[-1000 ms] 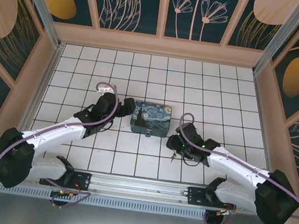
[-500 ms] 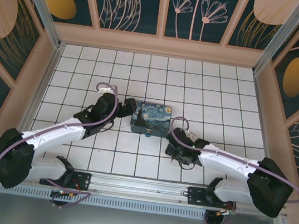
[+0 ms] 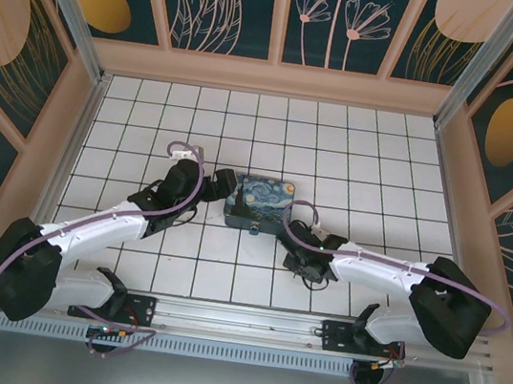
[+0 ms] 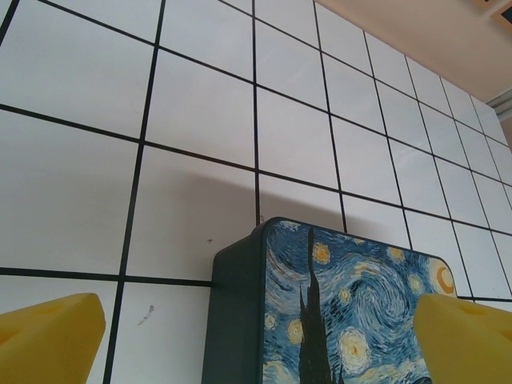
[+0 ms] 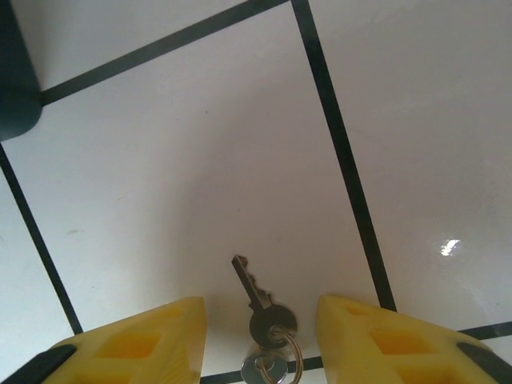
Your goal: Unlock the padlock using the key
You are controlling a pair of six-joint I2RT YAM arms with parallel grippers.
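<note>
Key [image 5: 250, 286] between right pincer [image 5: 260, 318] fingers

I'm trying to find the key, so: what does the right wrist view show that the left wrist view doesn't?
Right wrist: the key on its ring, lying flat on a tile between that gripper's yellow fingers, untouched. Left wrist: the painted lid of the starry-night box, between that arm's wide-apart fingers. Both: white floor tiles with black lines.
</note>
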